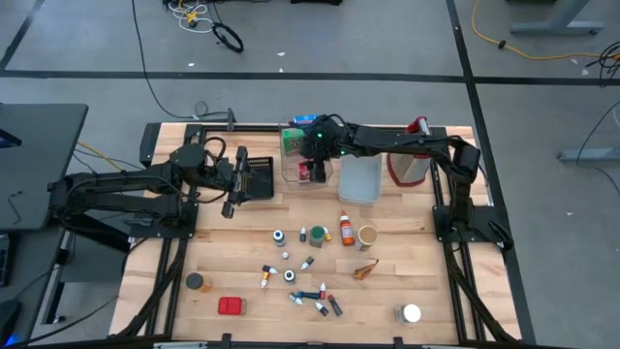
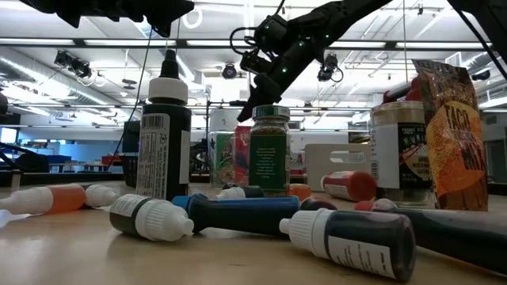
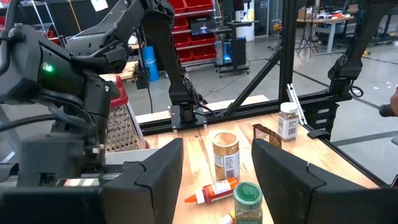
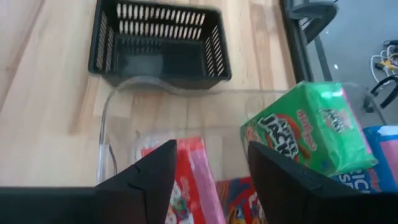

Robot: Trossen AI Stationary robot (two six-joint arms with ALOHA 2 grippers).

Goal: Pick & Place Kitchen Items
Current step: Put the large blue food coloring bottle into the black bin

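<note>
The kitchen items sit in two groups. A green box, a red-and-pink box and a blue box lie inside the clear bin at the table's far side. Small bottles, a red tin, jars and an orange-brown scrap are scattered over the near half of the table. The right pincer hangs over the clear bin with fingers spread, holding nothing. The left pincer, also spread and empty, hovers by the black basket, just beside the clear bin.
</note>
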